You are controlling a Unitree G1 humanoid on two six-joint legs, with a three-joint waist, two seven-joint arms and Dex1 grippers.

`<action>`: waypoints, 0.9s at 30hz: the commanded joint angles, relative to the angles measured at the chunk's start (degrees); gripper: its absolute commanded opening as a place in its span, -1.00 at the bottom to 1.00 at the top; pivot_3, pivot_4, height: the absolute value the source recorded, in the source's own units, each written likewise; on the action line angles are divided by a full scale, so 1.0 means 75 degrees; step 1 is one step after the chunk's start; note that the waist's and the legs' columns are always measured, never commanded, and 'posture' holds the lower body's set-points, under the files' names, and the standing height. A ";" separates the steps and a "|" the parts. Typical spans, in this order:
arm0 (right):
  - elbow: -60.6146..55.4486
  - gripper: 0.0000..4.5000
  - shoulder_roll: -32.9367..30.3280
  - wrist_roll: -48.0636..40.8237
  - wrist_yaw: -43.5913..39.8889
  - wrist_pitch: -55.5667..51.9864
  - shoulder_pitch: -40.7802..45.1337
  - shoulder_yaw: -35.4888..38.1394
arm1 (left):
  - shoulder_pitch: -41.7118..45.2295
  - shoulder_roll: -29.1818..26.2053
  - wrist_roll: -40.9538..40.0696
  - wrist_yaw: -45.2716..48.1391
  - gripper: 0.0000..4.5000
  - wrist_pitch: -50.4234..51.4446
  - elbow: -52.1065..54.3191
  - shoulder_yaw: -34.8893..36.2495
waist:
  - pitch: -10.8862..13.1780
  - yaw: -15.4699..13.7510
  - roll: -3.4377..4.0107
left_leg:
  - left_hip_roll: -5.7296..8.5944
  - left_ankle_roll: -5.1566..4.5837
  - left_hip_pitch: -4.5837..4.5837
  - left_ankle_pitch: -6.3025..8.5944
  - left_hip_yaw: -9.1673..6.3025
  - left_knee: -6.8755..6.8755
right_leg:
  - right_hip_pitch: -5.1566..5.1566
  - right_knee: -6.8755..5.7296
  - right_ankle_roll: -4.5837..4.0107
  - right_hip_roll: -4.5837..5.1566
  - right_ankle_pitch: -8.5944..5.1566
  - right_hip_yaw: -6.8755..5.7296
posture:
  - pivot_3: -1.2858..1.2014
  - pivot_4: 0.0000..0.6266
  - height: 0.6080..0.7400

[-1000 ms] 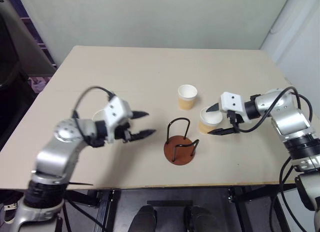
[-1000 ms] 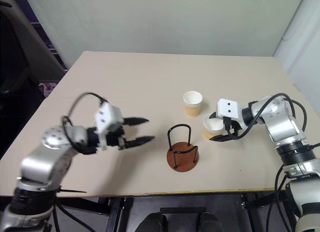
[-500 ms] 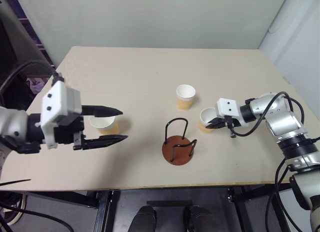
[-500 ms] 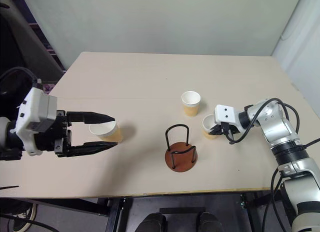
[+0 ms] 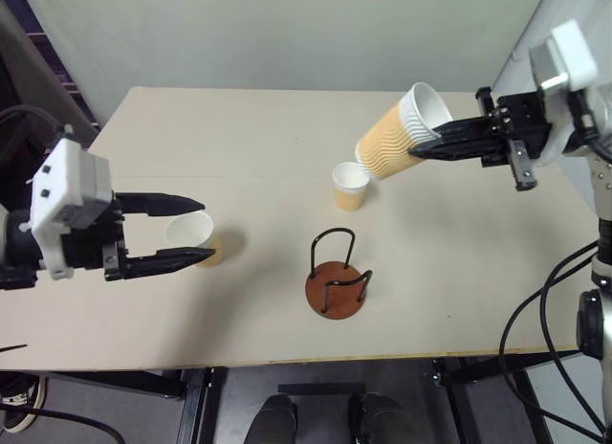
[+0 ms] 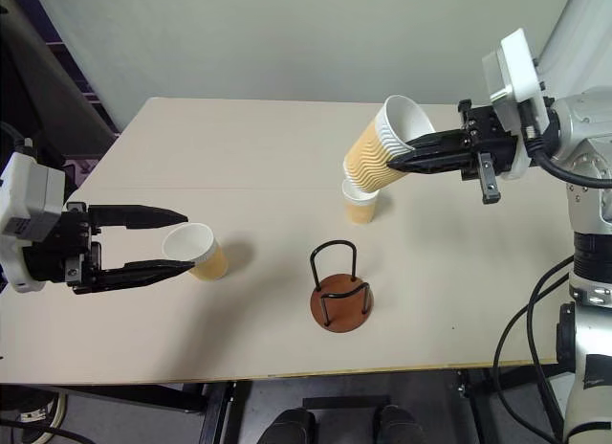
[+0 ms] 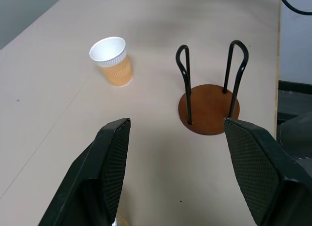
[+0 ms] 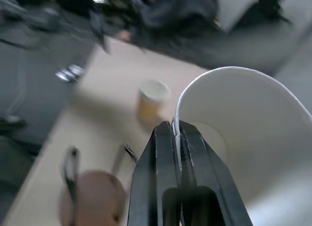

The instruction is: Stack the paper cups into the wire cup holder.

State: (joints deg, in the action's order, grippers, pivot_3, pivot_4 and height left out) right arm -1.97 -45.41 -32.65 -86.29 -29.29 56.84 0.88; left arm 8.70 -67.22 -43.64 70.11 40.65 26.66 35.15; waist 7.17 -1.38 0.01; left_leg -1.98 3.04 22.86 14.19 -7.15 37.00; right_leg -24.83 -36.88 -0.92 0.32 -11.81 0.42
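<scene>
- While the right gripper [image 6: 413,159] hangs high above the far right part of the table, its two black fingers are pinched tight on the white rim of a paper cup [image 6: 378,145], one finger inside and one outside, and the cup tilts with its mouth up and to the right.
- Down below it, a second paper cup [image 6: 360,200] stands upright on the table, partly hidden behind the raised one.
- Over on the left, the left gripper [image 5: 196,230] is spread wide and holds nothing; a third paper cup [image 5: 194,238] sits on the table behind its fingertips as the head camera sees it, and whether they touch I cannot tell.
- Front and centre stands the wire cup holder [image 5: 337,275], reddish-brown disc base with black wire loops rising, no cup in it, well apart from all three cups.
- Surface check: a pale beige table [image 5: 258,128] with a faint seam running across it, mounted on a dark frame.
- Room: a plain light wall [image 5: 287,33] behind the far edge, dark clutter past the left side, a grey floor beneath the near edge.
</scene>
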 commanded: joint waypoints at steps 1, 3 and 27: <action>-0.0858 -0.99 0.0197 -0.0307 0.0053 -0.0168 -0.0359 -0.0324 | 0.0067 -0.0101 0.0024 -0.0010 0.45 -0.0201 0.0003 0.0005 | 0.0004 0.0005 0.0006 | 0.0000 0.0000 -0.0001 0.0000 0.0000 0.0000 | -0.0002 -0.0005 0.0000 0.0000 0.0000 0.0000 | 0.03 -0.52 1.00; -0.1095 -0.99 0.0224 -0.0090 -0.0004 -0.0018 -0.0662 -0.0610 | 0.0029 -0.0110 0.0110 -0.0027 0.45 -0.0248 -0.0044 -0.0036 | 0.0007 0.0010 0.0011 | -0.0003 0.0001 -0.0001 0.0000 0.0000 0.0000 | -0.0005 -0.0012 0.0002 -0.0001 0.0002 -0.0001 | 0.03 -0.52 1.00; 0.0591 0.99 0.0717 0.1618 0.0497 0.1587 -0.0255 -0.1470 | -0.0154 -0.0036 0.0363 -0.0584 0.45 -0.0303 0.0195 -0.0349 | 0.0006 0.0024 0.0010 | -0.0002 -0.0007 -0.0002 0.0009 -0.0005 0.0003 | -0.0010 -0.0015 -0.0006 0.0008 0.0029 -0.0009 | 0.03 -0.52 1.00</action>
State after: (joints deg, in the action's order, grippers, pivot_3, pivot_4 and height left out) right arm -0.95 -40.63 -22.57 -84.56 -20.73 51.83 -12.36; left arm 6.65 -67.20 -40.98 66.15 39.24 27.14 32.01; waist 7.22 -1.20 0.09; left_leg -1.99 2.99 22.85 14.25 -7.20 37.02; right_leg -24.94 -37.00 -1.00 0.38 -11.57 0.36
